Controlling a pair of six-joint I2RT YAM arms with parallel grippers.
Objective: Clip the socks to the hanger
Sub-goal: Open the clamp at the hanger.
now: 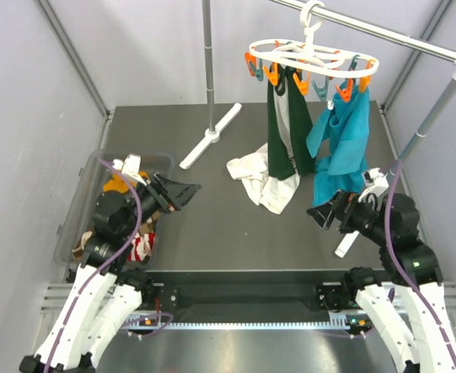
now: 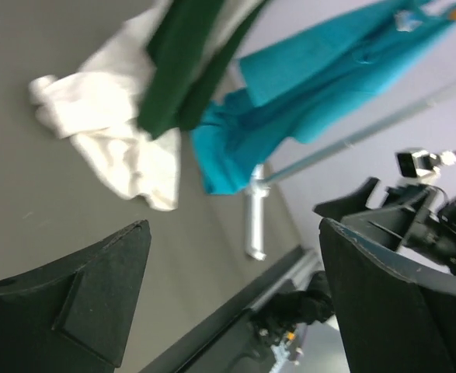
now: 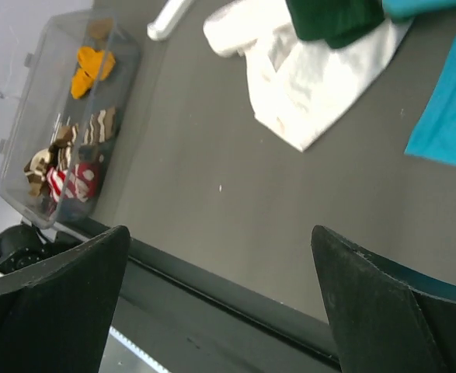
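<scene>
Far L by the wall: clear bin [image 1: 78, 203] on the worktop [image 1: 228, 241], w/ the socks inside. The mustard-orange sock [image 1: 116, 186] is at the far end, the brown-and-cream sock [image 1: 82, 245] and red-and-white sock [image 1: 140, 247] are at the near end, partly under the L arm. None is on the hanger yet. The left tool [image 1: 182, 192] sits just R of the bin, above the worktop, pointing R. Its wrist view shows the fingers [image 2: 95, 295] spread wide w/ nothing btwn them. Next, far-centre: an upright grey pole [image 1: 207, 54] on a white foot [image 1: 210, 136] that lies diagonally on the worktop. R of that, a white cloth [image 1: 260, 185] is bunched on the worktop, touching the lower end of a dark green cloth [image 1: 280, 128] that hangs from above. Over both, the hanger [image 1: 313, 56], a white oval frame w/ orange and teal clips [image 1: 271, 74], has its hook over a slanted grey rail [image 1: 383, 33] at the far R. A teal cloth [image 1: 340, 144] hangs from the hanger's R side, just beside the green one. Near R, the right tool [image 1: 322, 216] points L, below the teal cloth's lower edge and apart from it. Its wrist view shows the jaws wide apart and empty, w/ bare worktop btwn them and the bin well off at far L.
</scene>
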